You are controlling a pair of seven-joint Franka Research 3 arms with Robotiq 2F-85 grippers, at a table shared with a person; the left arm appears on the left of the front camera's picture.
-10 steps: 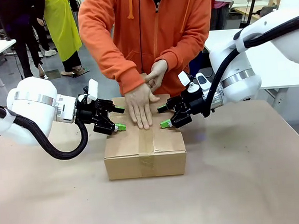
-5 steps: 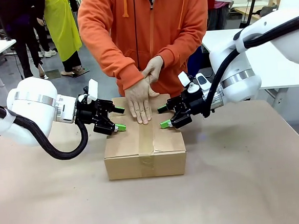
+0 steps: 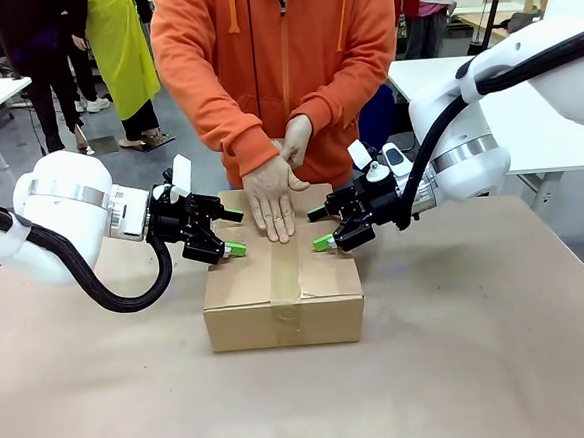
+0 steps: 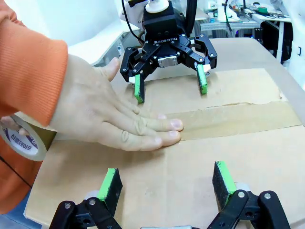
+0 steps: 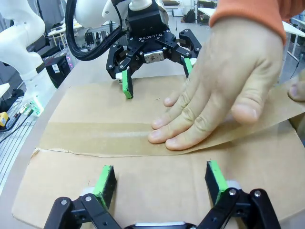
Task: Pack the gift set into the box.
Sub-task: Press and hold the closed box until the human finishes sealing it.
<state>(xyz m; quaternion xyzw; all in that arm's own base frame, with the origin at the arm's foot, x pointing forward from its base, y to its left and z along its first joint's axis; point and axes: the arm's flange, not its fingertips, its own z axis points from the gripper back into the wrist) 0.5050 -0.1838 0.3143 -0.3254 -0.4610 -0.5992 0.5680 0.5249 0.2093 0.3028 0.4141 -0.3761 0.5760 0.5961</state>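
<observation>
Box [image 3: 282, 290]: closed, taped, mid-table between both grippers.
Left gripper [image 3: 231, 232]: spread wide, empty, at box's 9 o'clock edge.
Right gripper [image 3: 320, 228]: spread wide, empty, at 3 o'clock.
Hand [image 3: 272, 201]: flat on tape [image 3: 285, 273].

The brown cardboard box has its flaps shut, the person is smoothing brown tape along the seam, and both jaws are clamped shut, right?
Not quite: both sets of jaws are open, resting on the brown cardboard box. Both wrist views show it; flaps and tape are as you said.

Plain brown box [image 3: 282, 285], tan tape strip [image 3: 285, 275], orange sleeve [image 3: 217, 114], green-padded black left pincer [image 3: 231, 232].
</observation>
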